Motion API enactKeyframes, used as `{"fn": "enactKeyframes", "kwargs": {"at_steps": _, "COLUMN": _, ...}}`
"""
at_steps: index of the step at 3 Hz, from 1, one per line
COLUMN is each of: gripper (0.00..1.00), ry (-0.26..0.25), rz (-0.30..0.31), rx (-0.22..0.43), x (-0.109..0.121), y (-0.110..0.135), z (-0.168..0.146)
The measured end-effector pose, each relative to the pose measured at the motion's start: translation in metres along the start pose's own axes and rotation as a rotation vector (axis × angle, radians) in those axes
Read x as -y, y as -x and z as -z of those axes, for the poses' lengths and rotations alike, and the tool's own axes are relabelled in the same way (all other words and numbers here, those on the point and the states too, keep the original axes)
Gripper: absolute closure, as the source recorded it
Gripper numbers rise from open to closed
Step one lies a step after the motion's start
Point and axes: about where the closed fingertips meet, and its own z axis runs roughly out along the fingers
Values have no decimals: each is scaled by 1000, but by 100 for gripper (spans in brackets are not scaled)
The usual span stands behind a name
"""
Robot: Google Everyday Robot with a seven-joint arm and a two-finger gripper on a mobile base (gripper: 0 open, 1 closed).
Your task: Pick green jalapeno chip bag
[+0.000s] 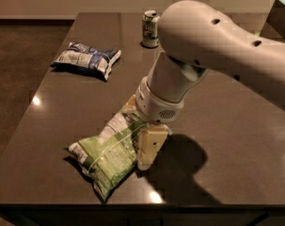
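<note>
Light-green crinkled film, the green jalapeno chip bag point(106, 152), lies near the front edge of the worktop point(62, 121), with the gripper point(136, 135) lowered astride its right end, jaws spread and unclenched; grasp step in hand, closing then lifting seemingly due next.

Two crinkly bags total: one light-green chip bag point(109, 152), one blue-and-white snack bag point(85, 59). One metal drink can point(150, 28), one cream gripper point(138, 134) mid-frame.

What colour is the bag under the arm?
The chip bag is light green with white print, in the camera view; the gripper sits over one end.
</note>
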Motion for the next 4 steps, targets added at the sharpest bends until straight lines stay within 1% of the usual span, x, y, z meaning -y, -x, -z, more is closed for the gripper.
{"fn": "enactKeyframes", "kwargs": {"at_steps": 1, "gripper": 39, "ry": 23, "rz": -13, "rx": 17, "x": 3, "y": 9, "z": 2}}
{"fn": "enactKeyframes", "kwargs": {"at_steps": 2, "gripper": 64, "ry": 28, "rz": -39, "rx": 34, "x": 6, "y": 12, "z": 16}}
{"fn": "enactKeyframes", "kwargs": {"at_steps": 3, "gripper": 87, "ry": 18, "rz": -76, "rx": 39, "x": 12, "y": 10, "z": 39}}
{"fn": "enactKeyframes", "kwargs": {"at_steps": 4, "gripper": 100, "ry": -6, "rz": -106, "rx": 44, "x": 25, "y": 6, "z": 68}}
